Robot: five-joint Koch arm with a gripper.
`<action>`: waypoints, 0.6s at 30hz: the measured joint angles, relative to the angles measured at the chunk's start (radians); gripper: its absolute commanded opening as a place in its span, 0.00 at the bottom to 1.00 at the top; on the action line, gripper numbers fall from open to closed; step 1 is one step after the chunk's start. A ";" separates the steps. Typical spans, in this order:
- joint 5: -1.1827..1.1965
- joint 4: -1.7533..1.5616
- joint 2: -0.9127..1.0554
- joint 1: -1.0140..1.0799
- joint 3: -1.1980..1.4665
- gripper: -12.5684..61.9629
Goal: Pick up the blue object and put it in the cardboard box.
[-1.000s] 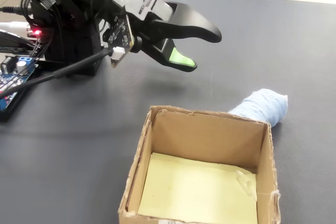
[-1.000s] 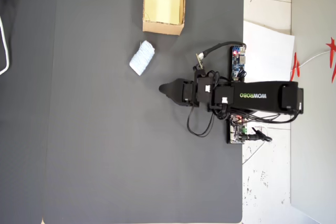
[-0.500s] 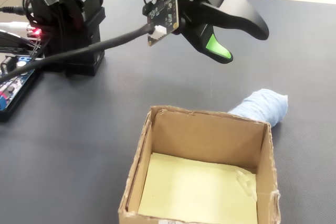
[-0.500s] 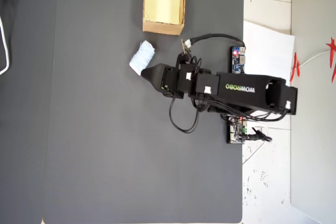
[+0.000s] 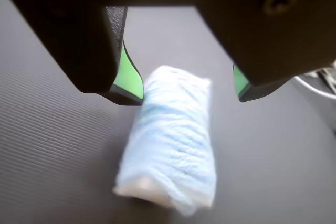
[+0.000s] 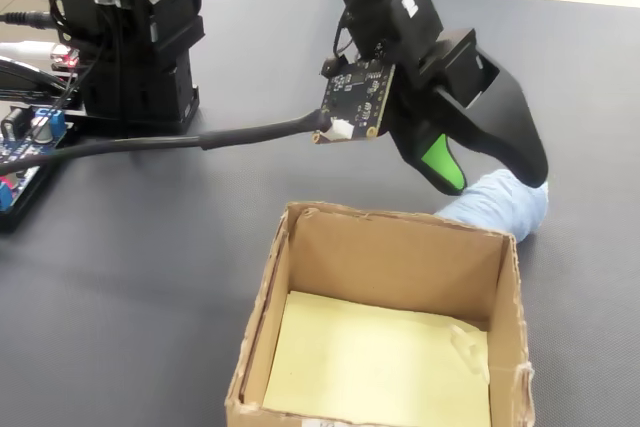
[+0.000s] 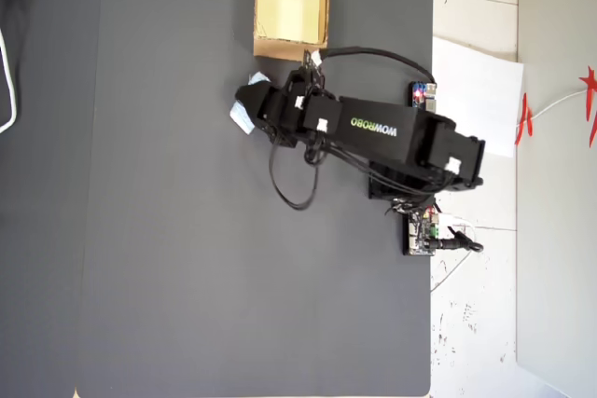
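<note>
Gripper point(image 5: 185, 90): standing open, its two green-padded tips set wide apart and gripping nothing; in the wrist view both tips are hanging above the blue object's far end, one to each side.
Blue object point(image 5: 170, 140): lying on the dark mat point(image 7: 168, 258) under and between the open jaws, not touching either pad as far as the wrist view shows; in the overhead view the gripper point(image 7: 244, 104) is covering most of it, only a pale sliver point(image 7: 239, 118) showing.
Blue object, place: sitting near the mat's top edge in the overhead view, just beside the cardboard box point(image 7: 264, 47) and apart from it.
Blue object, look: showing as a pale blue, whitish soft roll with a ribbed, fuzzy surface, longer than wide.
Fixed view: the gripper point(image 6: 490, 179) is tilting down right over the blue object point(image 6: 505, 209), which is peeking out behind the cardboard box point(image 6: 400, 257).
</note>
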 measured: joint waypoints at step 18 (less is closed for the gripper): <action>0.002 -0.250 -0.160 0.058 0.012 0.18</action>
